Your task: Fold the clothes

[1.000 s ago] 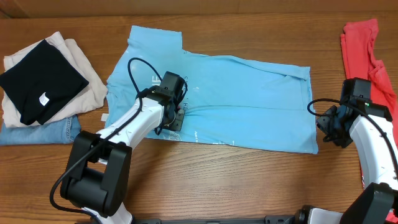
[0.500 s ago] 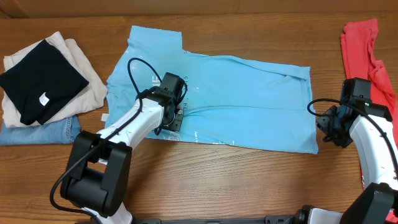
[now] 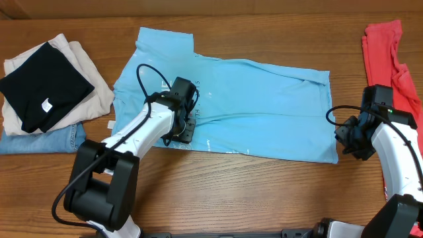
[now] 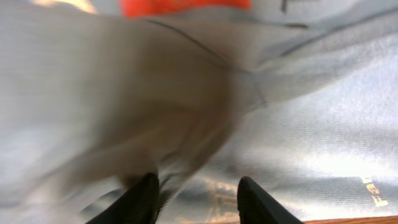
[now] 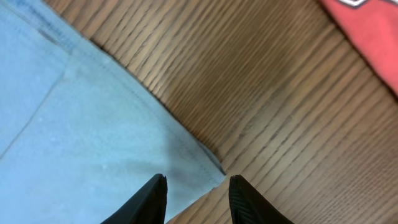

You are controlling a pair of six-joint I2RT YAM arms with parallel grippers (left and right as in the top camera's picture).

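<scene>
A light blue T-shirt [image 3: 251, 99] lies spread flat across the middle of the table. My left gripper [image 3: 185, 129] is open and low over the shirt's front hem; in the left wrist view its fingers [image 4: 198, 193] straddle a blurred fold of the blue fabric [image 4: 249, 112]. My right gripper [image 3: 344, 140] is open beside the shirt's front right corner; in the right wrist view its fingers [image 5: 198, 190] straddle that corner [image 5: 205, 165] of the shirt, just above the wood.
A red garment [image 3: 386, 53] lies at the far right, also in the right wrist view [image 5: 367, 25]. At the left is a pile: a folded black garment [image 3: 43, 86] on beige cloth [image 3: 89, 73] over denim [image 3: 49, 140].
My left gripper has shifted slightly toward the shirt's front hem. My right gripper has barely moved.
</scene>
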